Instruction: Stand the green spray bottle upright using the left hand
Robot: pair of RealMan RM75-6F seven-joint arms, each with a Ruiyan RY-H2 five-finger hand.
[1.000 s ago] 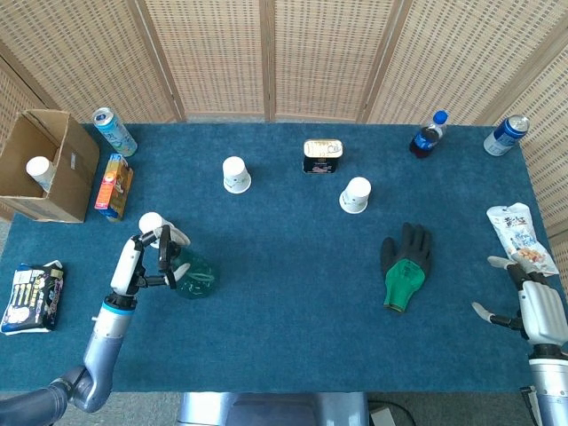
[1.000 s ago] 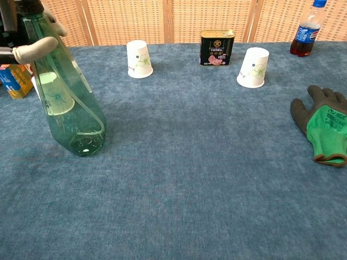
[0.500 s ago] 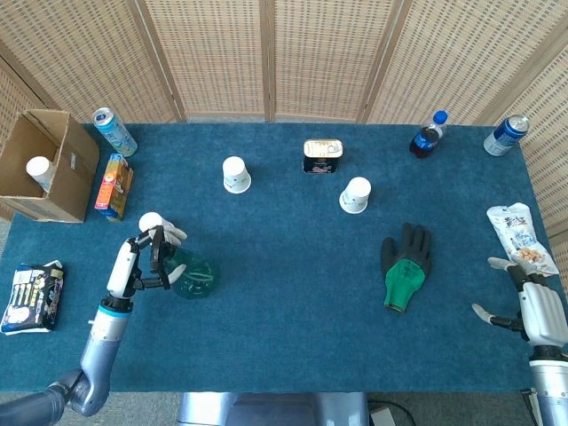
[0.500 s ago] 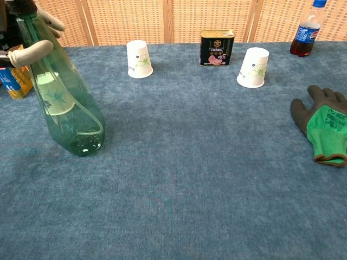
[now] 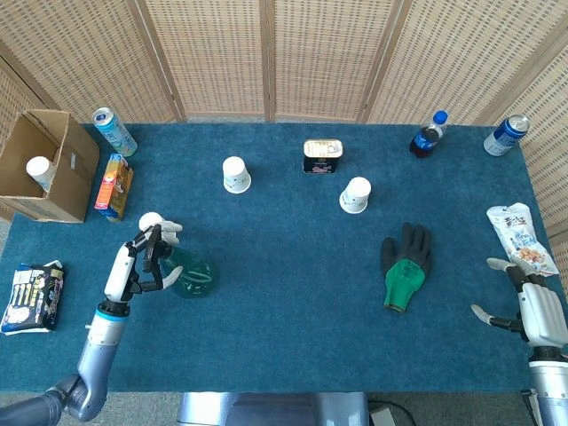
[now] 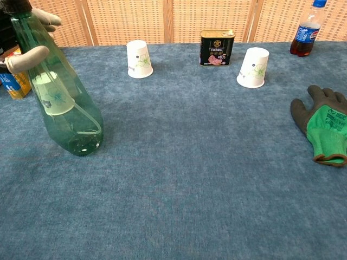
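Left hand (image 5: 151,257) grips the neck of the green bottle (image 6: 59,97), fingers wrapped around the top below the sprayer. Hold is high on the bottle, so the hand could swing the top over the base as a lever.

Bottle sits at the left front of the table (image 5: 293,293), base down on the cloth and top seeming to lean toward the far left in the chest view. Already upright: it looks to stand flat on its base, so the tilt-up is judged to be done. A white cup (image 5: 151,221) stands just behind the bottle and shows through the green plastic in the chest view.

Right hand (image 5: 532,302) is held up at the right edge, fingers spread, holding nothing; idle, as the task assigns the left only.

Next: finish opening the hand, then draw it away from the standing bottle. Risk: the withdrawing hand could knock the bottle toward the cup.
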